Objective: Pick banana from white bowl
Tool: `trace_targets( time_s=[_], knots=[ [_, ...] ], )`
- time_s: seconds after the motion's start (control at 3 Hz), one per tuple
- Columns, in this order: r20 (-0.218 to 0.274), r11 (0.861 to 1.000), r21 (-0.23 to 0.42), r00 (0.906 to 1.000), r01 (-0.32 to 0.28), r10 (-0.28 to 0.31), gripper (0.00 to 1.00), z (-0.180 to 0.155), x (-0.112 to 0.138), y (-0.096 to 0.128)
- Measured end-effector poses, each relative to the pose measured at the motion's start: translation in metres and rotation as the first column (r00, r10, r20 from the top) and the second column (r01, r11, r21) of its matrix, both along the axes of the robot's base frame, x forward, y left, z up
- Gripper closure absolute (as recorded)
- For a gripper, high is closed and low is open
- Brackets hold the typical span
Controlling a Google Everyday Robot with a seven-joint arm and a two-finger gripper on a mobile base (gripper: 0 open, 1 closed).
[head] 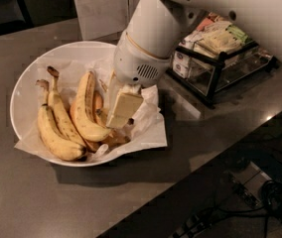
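One gripper (118, 117) low in white bowl (27, 83) — rim close, grip unclear — beside banana (98, 107)

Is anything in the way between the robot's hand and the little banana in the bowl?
No, nothing I can see. The hand is down inside the white bowl, right next to the banana, on the side facing the bowl's right edge. The long curved banana lies close against the little one's other side.
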State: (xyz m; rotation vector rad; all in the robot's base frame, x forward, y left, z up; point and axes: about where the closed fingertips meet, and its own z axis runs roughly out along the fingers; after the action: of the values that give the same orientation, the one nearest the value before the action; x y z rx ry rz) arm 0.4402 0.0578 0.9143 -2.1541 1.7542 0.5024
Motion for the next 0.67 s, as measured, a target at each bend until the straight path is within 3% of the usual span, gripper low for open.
trace_targets(
  time_s=[0.67],
  knots=[
    [0.061, 1.000, -0.008, 0.9977, -0.029, 0.030, 1.00, 0.0203, -0.0019, 0.0061]
  ],
)
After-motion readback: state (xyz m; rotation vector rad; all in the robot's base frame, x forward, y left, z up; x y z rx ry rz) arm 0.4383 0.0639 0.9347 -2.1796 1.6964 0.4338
